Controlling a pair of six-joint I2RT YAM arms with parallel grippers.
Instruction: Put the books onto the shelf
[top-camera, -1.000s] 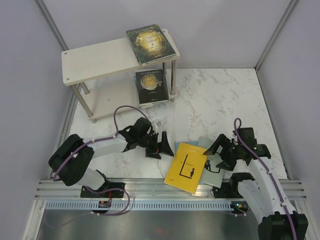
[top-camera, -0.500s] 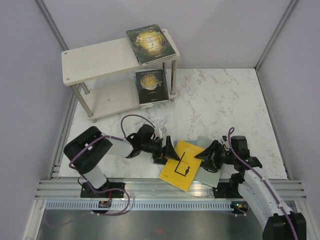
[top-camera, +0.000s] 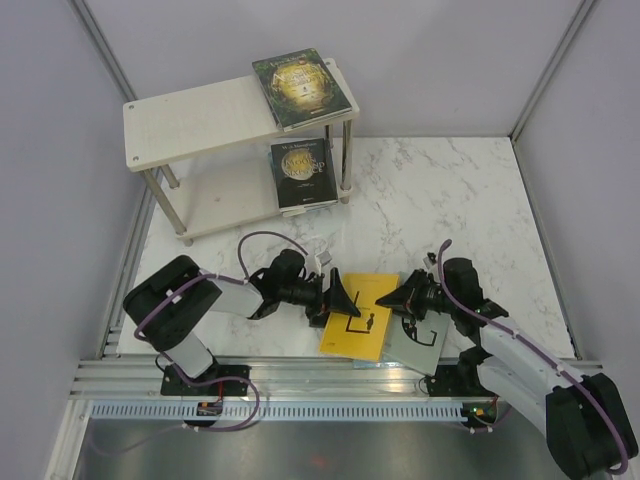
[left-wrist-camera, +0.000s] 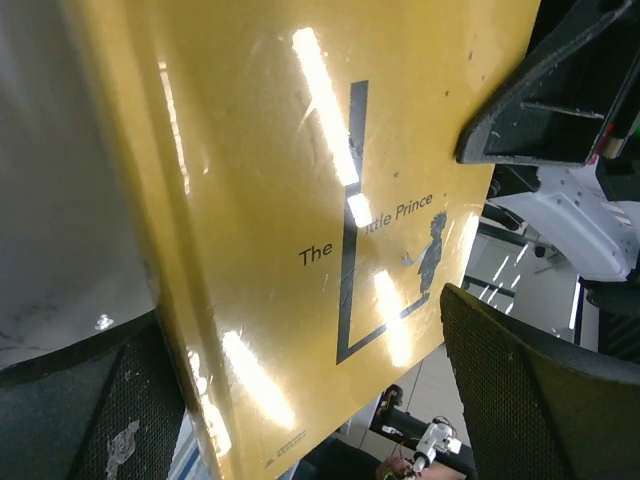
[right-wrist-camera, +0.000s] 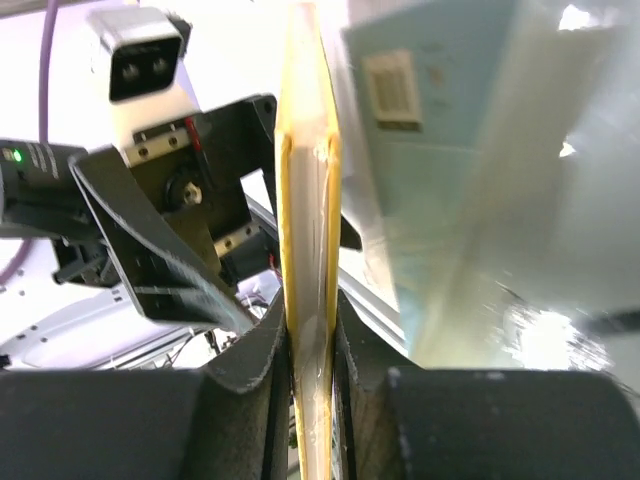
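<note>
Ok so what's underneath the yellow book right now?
A pale grey book pokes out from beneath one edge of the yellow book, on the marble table. Anything else under it is hidden by its cover.

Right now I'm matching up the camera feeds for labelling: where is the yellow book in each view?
Top external: yellow book lies low centre.
Left wrist: its cover fills most of the frame.
Right wrist: edge-on at centre, pinched by the right gripper.
Shared landmark: the open left gripper.
</note>
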